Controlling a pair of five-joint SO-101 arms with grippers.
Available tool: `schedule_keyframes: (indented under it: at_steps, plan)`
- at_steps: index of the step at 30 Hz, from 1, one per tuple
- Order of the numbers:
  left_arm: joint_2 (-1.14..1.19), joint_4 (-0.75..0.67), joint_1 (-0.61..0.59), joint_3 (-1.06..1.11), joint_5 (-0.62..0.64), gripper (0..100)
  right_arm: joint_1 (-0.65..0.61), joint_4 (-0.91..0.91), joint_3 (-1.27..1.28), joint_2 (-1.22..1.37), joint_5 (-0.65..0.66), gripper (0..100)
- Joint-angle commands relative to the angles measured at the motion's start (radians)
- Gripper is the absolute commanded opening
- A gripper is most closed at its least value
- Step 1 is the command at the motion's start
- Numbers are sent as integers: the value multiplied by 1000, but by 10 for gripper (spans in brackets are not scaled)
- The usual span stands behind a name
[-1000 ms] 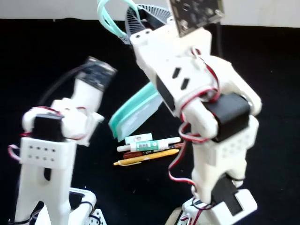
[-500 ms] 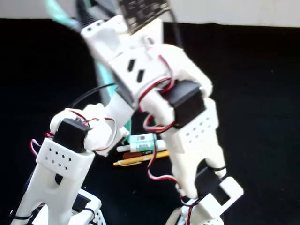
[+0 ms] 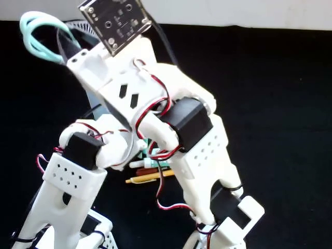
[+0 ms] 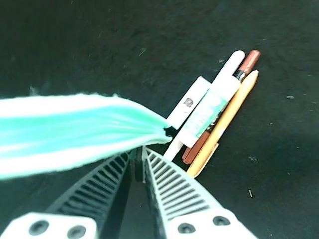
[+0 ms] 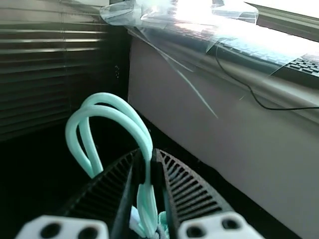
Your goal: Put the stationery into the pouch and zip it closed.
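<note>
The teal pouch's looped cord (image 5: 107, 119) is pinched in my right gripper (image 5: 144, 160), which is shut and held high at the back left, where the cord (image 3: 36, 33) also shows. The pouch's striped fabric (image 4: 75, 132) stretches across my left gripper (image 4: 139, 152), whose fingers are shut; I cannot tell whether they pinch the fabric. Beyond it on the black table lie a white marker (image 4: 212, 102), a small white stick (image 4: 188, 102), a brown pen (image 4: 246, 59) and a yellow pen (image 4: 227, 122). That bundle (image 3: 148, 177) sits between the two arms.
The right arm (image 3: 192, 145) leans across the middle of the high view and hides the pouch body and the left gripper. The left arm's base (image 3: 67, 181) stands at the front left. A pale wall (image 3: 249, 13) runs along the table's back edge.
The right arm swung left, carrying the loop from the top middle to the back left. The left arm turned in under it, towards the stationery. The pens stayed in place.
</note>
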Motion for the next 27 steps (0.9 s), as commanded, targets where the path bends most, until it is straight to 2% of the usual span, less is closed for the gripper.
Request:
schedule_keyframes:
  at_steps: [1, 5, 11, 14, 19, 22, 27]
  plan:
    - [-13, -78, -44, 62, 3, 8, -50, 28, -13, -10, -6, 7]
    - [-18, -124, -47, 142, 3, 8, -97, 31, -13, -8, -2, 7]
    - [-18, -124, -97, 147, 3, 9, -94, 35, -19, -10, -2, 7]
    - [-19, -71, -145, 142, 2, 10, -70, 56, -74, -8, -2, 7]
    - [-19, -17, -357, 128, 0, 10, -27, 96, -179, -8, -5, 7]
    - [-36, 12, -496, 50, 3, 8, -18, 97, -197, -7, -5, 7]
    - [-203, 9, -674, -56, 8, 8, -18, 99, -197, -5, -5, 7]
